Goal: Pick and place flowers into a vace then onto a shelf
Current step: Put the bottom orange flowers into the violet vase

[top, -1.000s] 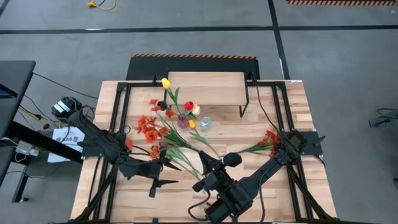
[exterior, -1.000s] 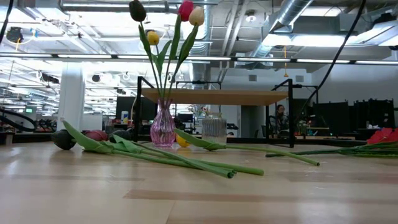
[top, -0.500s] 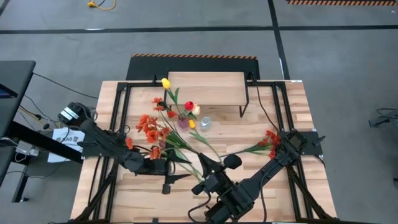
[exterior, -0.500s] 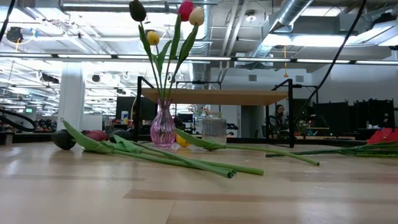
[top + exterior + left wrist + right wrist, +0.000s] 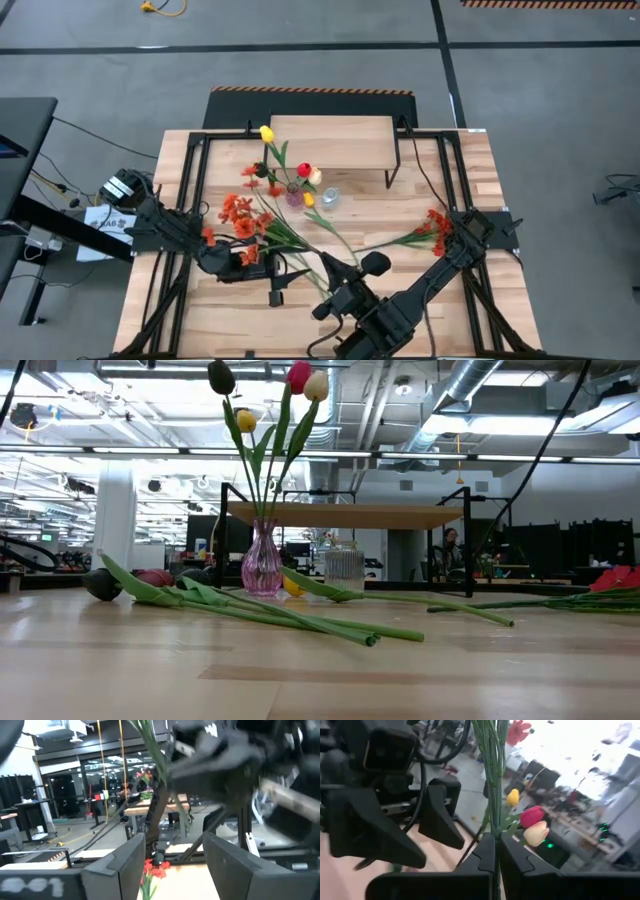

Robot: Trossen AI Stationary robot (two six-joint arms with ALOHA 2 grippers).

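Note:
My right gripper (image 5: 493,840) (image 5: 328,266) is shut on a spray of orange-red flowers (image 5: 240,214) above the table's near middle. My left gripper (image 5: 170,865) (image 5: 277,288) stands open just to the left of it, facing it, with nothing between its fingers. A pink glass vase (image 5: 262,563) (image 5: 293,194) stands on its base in front of the shelf (image 5: 345,515) (image 5: 330,142) and holds several tulips (image 5: 300,378). More tulips (image 5: 280,615) lie flat on the table. Neither gripper shows in the low view. My right gripper pinches the spray's bundle of thin green stems (image 5: 493,822) between its two fingers. The stems run on past the fingertips toward the table's left and far side, with the blossoms (image 5: 517,731) at their far end. The spray is lifted clear of the table.
A clear ribbed glass (image 5: 344,568) (image 5: 328,198) stands right of the pink vase. Another orange-red spray (image 5: 430,230) (image 5: 612,582) lies on the table at the right. Black frame rails (image 5: 195,180) run along the table's sides.
My left gripper has gone toward the table's right edge, closer to my right gripper and the spray's stems. It has tipped up from a slight downward slant to about level, staying open. The spray stays held and lifted.

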